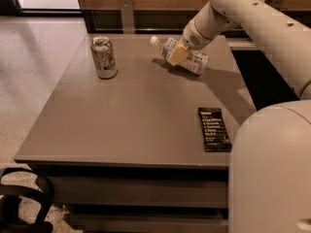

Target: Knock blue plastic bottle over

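The blue plastic bottle [187,56] is tipped far over at the back of the grey table [131,115]. Its white cap [153,40] points left and slightly up, and its base rests toward the right. My gripper [178,54], with tan fingers, sits against the middle of the bottle, coming in from the upper right on the white arm [228,8]. A dark shadow lies under the bottle.
A silver-green soda can [104,57] stands upright at the back left of the table. A dark flat snack bar [214,128] lies near the right front edge. My white body [272,169] fills the lower right. A wooden wall runs behind the table.
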{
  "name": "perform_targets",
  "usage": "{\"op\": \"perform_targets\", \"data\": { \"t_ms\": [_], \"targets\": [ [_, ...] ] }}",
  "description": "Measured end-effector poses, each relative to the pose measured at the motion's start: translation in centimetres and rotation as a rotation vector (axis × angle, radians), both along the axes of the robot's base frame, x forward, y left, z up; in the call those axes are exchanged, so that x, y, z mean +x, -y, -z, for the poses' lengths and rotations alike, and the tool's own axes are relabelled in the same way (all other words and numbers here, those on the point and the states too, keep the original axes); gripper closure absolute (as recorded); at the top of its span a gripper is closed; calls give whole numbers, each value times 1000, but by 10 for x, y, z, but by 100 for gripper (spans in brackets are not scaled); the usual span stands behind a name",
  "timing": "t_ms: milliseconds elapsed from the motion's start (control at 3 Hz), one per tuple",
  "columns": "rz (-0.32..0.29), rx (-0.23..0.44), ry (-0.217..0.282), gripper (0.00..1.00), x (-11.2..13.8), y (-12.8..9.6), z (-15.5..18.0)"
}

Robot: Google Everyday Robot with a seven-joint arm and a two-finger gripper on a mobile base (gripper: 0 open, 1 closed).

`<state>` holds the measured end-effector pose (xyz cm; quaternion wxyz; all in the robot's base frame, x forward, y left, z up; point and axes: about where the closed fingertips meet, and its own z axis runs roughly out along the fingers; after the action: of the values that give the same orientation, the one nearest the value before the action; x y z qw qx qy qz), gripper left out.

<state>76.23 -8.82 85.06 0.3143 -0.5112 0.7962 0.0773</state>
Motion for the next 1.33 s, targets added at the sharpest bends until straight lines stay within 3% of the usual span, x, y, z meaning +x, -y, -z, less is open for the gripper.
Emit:
{"op": "perform_targets", "data": {
  "t_ms": [667,1000,1333],
  "targets": [
    [-26,-11,-69,100,-1,-7,11],
    [-29,-11,-74,87,0,-10,14],
    [-32,-12,-78,63,0,-12,17]
  ]
}}
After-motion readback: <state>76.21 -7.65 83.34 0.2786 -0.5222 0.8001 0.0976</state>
